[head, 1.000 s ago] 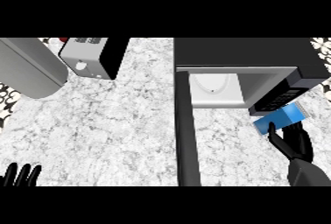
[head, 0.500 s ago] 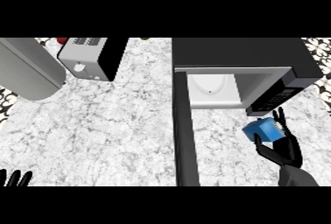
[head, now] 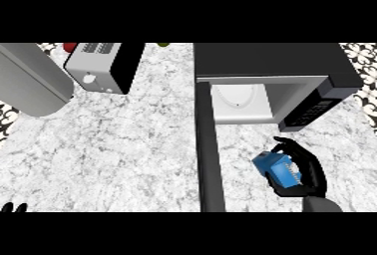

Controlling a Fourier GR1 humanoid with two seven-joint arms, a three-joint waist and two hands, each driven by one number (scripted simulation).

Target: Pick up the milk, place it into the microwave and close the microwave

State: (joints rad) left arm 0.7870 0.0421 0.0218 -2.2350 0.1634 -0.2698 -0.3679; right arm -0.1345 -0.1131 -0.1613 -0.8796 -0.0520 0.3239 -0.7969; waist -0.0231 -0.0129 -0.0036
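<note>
Head view: the right hand (head: pixel 307 172) sits at about 4 o'clock, fingers and thumb curled round the blue milk carton (head: pixel 278 170), which is tilted and held clear of the marble counter (head: pixel 125 149); the carton is still outside the microwave (head: pixel 269 67), below its opening; the open cavity (head: pixel 239 102) lies at 1 o'clock, and the door (head: pixel 208 154) stands swung out as a dark bar running down to 6 o'clock, just left of the carton; the left hand (head: pixel 13 206) shows only as upright, straight fingertips at 7 o'clock, resting and holding nothing; a toaster (head: pixel 103 67) stands at 11 o'clock beside a grey metal body (head: pixel 29 79) at 10 o'clock.

Likely risks: the tilted carton could catch the control panel (head: pixel 313 112) or cavity edge going in; it could tip when set down; a carton left too shallow would block the door.
</note>
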